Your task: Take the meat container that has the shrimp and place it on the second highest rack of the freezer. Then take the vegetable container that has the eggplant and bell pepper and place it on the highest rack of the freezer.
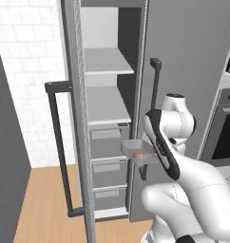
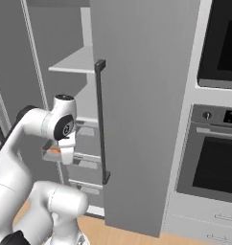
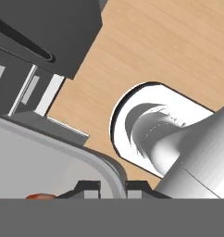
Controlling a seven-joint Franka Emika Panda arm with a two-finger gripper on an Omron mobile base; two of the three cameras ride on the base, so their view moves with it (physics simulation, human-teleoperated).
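Note:
My gripper [image 3: 113, 187] is shut on the rim of the meat container [image 1: 137, 151], a shallow grey tray held level in front of the open freezer [image 1: 107, 28]. The small orange shrimp [image 1: 141, 154] lies inside it, and the shrimp [image 3: 40, 196] also shows by the fingertips [image 3: 88, 188]. In the right base view the meat container [image 2: 52, 154] hangs just under my hand. It is at the height of the top drawer, below the second highest rack [image 1: 107, 108] and the highest rack [image 1: 106, 61]. The vegetable container with the eggplant and bell pepper is out of view.
The freezer's left door [image 1: 79, 142] stands open with its dark bar handle [image 1: 60, 147]. The right door [image 2: 142, 119] with its handle [image 2: 101, 119] is close beside my arm. Grey drawers [image 1: 107, 166] sit below the shelves. A wall oven [image 2: 216, 165] is to the right.

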